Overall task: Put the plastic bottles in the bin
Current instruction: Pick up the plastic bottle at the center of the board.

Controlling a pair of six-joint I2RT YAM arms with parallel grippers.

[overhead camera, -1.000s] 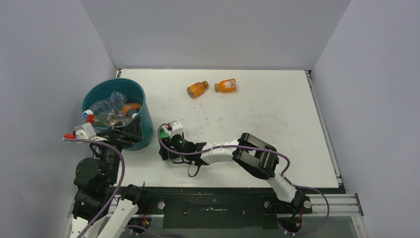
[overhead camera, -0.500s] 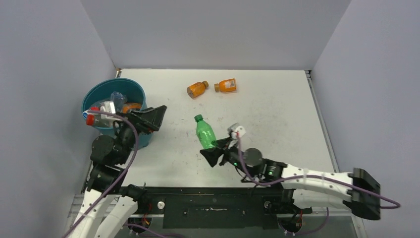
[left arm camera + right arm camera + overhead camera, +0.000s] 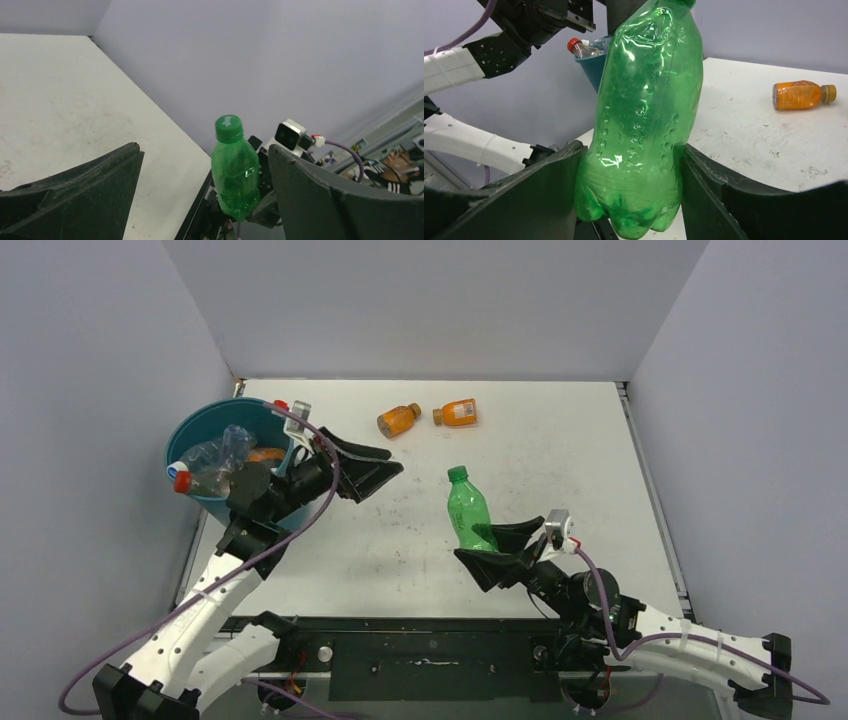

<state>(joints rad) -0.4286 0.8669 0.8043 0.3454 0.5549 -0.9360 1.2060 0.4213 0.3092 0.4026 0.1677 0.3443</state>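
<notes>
The bin (image 3: 178,435) stands at the far-left corner of the table (image 3: 560,460), with several bottles (image 3: 215,462) lying inside it, one of them resting against its near-left rim. Two small bottles (image 3: 398,420) (image 3: 456,413) lie on their sides near the far edge, right of the bin, side by side and slightly apart. The upright bottle (image 3: 468,515), cap uppermost, is right of centre toward the near edge, clamped between the fingers of the right gripper (image 3: 500,548) above the table. The left gripper (image 3: 385,478), jaws spread and holding nothing, hangs just right of the bin, between it and the upright bottle.
</notes>
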